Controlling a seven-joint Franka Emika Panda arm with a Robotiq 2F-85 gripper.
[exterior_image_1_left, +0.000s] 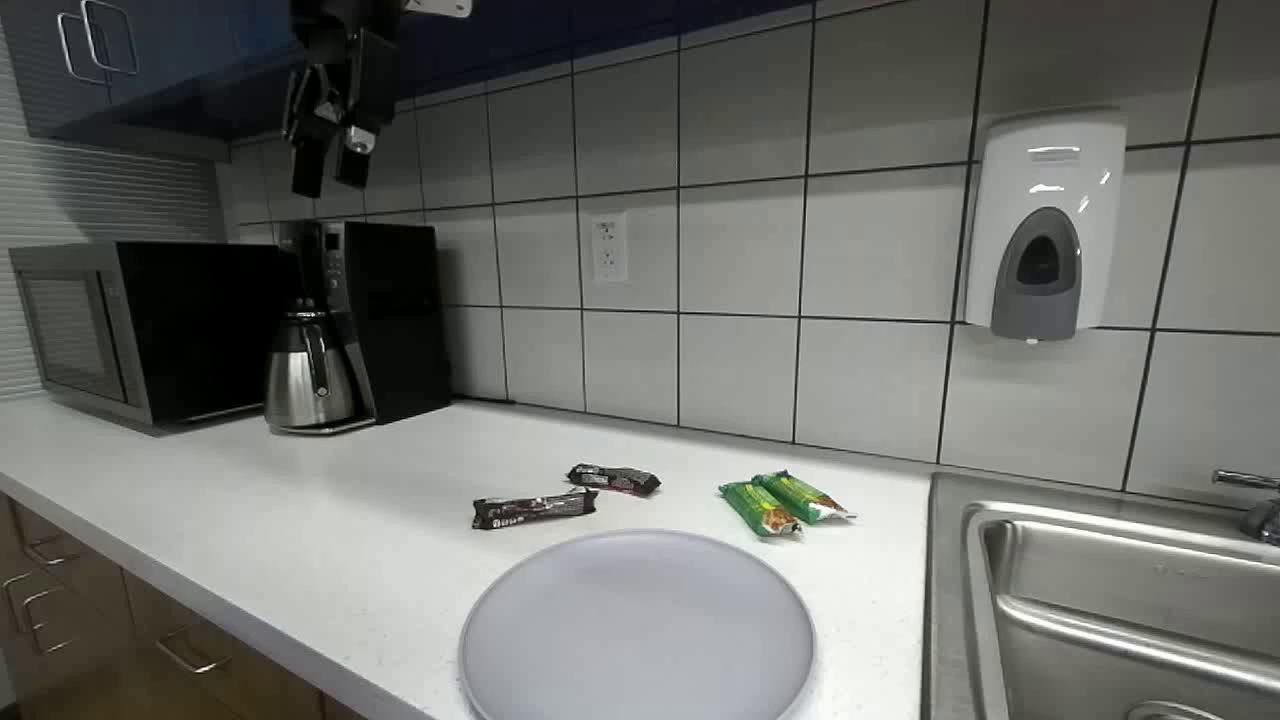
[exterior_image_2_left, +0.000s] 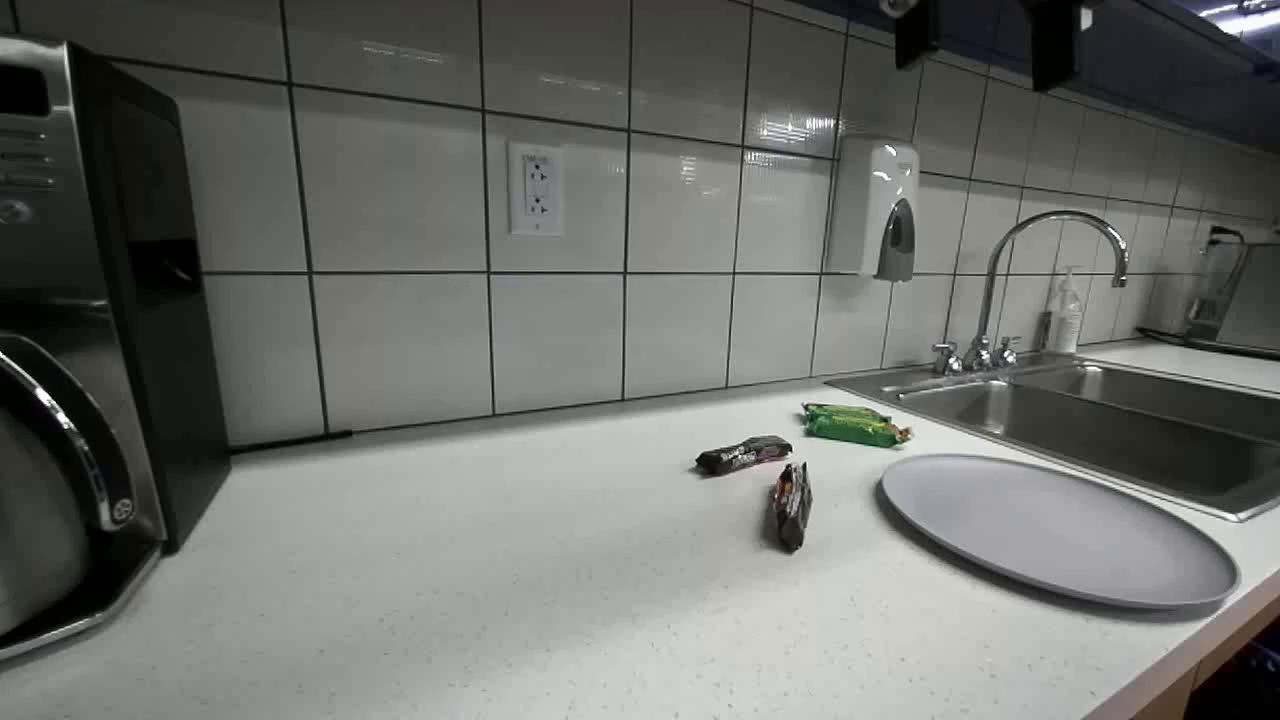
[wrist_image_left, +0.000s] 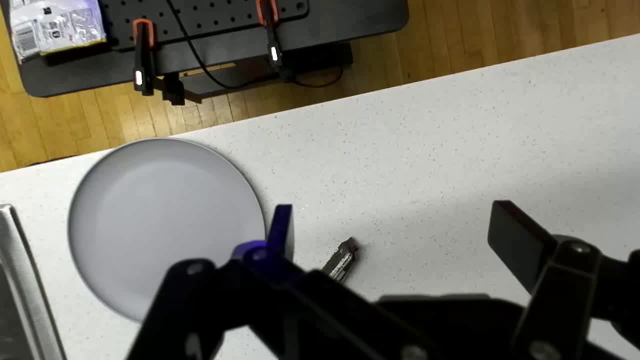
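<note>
High above the white counter, my gripper (exterior_image_1_left: 329, 186) hangs open, its fingertips pointing down and nothing between them. Its wide-apart fingers (wrist_image_left: 520, 245) also show in the wrist view, and the tips appear at the top of an exterior view (exterior_image_2_left: 982, 72). Below lie two dark wrapped bars, one nearer the wall (exterior_image_1_left: 615, 479) and one farther out (exterior_image_1_left: 533, 509). Part of a dark bar (wrist_image_left: 341, 261) shows beneath the gripper; the rest is hidden by it. A round grey plate (exterior_image_1_left: 640, 630) sits beside the bars. Two green packets (exterior_image_2_left: 855, 427) lie side by side near the sink.
A steel sink (exterior_image_1_left: 950, 560) with a tall faucet (exterior_image_2_left: 1060, 215) adjoins the plate's side. A coffee maker (exterior_image_1_left: 395, 320) and microwave (exterior_image_1_left: 200, 330) stand at the opposite end. A soap dispenser (exterior_image_1_left: 1045, 220) hangs on the tiled wall. Across the floor is a black table (wrist_image_left: 370, 20) with clamps.
</note>
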